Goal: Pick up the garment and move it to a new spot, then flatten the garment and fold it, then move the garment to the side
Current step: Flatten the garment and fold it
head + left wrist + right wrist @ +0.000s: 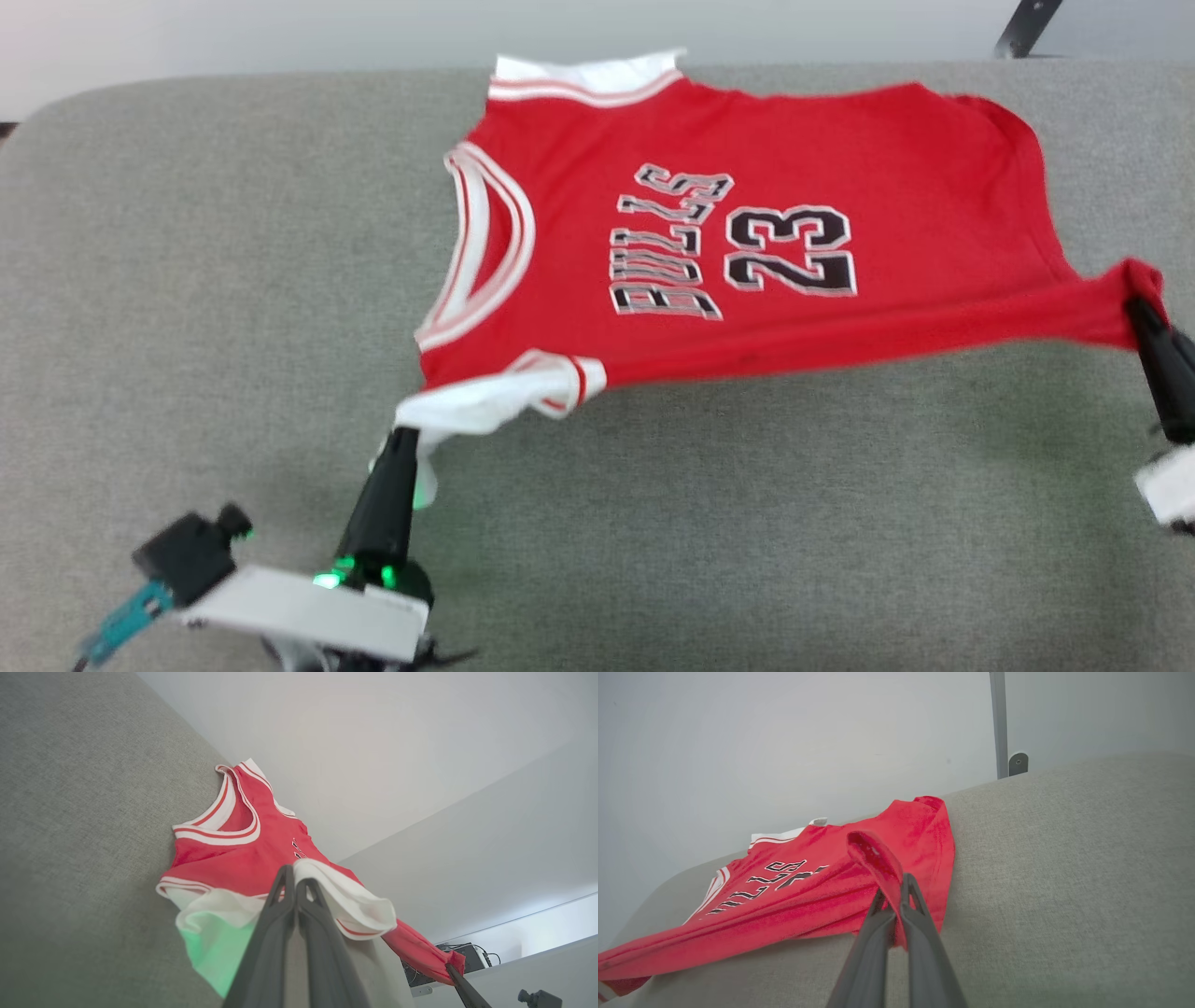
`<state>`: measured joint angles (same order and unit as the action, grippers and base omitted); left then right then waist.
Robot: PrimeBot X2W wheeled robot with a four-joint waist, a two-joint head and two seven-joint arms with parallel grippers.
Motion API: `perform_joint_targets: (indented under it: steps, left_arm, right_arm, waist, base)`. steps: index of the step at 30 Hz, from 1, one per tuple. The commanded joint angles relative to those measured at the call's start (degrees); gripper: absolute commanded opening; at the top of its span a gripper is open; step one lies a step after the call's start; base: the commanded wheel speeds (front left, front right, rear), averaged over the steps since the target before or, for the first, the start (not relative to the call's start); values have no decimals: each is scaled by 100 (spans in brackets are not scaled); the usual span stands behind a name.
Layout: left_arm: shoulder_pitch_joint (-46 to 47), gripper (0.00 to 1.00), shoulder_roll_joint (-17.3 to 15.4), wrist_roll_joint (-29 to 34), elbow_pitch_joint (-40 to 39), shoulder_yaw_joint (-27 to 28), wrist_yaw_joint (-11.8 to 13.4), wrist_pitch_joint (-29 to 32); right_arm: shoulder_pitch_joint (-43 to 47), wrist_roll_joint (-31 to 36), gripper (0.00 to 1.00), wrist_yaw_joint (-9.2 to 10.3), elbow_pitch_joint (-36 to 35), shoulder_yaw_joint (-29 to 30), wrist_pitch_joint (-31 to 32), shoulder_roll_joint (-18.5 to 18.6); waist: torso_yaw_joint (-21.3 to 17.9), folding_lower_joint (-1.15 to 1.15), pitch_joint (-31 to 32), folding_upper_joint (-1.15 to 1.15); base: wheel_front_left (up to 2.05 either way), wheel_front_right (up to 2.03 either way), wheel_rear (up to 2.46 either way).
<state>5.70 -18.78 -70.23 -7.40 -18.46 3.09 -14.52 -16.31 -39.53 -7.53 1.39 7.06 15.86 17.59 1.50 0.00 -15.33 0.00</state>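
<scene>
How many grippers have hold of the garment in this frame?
2. The left gripper is shut on a white strap of the garment at its near left corner. The right gripper is shut on a red corner at the head view's right edge.

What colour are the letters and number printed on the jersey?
Black with pale outlines, on the red jersey; clearest in the head view.
</scene>
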Motion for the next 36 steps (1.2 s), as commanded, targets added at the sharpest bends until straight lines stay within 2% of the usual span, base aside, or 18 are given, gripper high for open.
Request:
perform_joint_targets:
  steps: [1,10,16,19,22,31,36]
  left_arm:
    - [-244,0,-92,61,-238,6,111,-12]
    - [-1322,0,-286,229,-1679,-18,706,47]
    - [-1215,0,-557,506,-2053,-90,922,254]
    - [-789,0,-688,758,-1747,-124,900,349]
    - [-261,0,-672,849,-1300,-215,742,464]
    - [1184,0,-337,887,33,-289,290,492]
    - [1755,0,-190,1009,709,-328,123,395]
  right_arm:
    - [274,30,0,9,-262,190,116,-83]
    - [1400,193,0,10,-1389,876,685,-577]
    - [1483,131,0,9,-1670,981,885,-752]
    - [1242,150,0,9,-1501,873,963,-668]
    - [931,256,0,9,-1236,728,996,-558]
    - [141,557,0,9,-621,541,923,-470]
    - [-68,713,0,9,-436,526,796,-455]
  waist:
    - [49,0,82,0]
    - [127,0,93,0]
    - [34,0,-43,0]
    - [-13,0,-184,0]
    - [-63,0,-388,0]
    - [-98,0,-1005,0]
    - [-95,0,-1294,0]
  base:
    - [0,0,0]
    - [0,0,0]
    - [0,0,0]
    - [0,0,0]
    - [0,0,0]
    - [0,0,0]
    - [0,0,0]
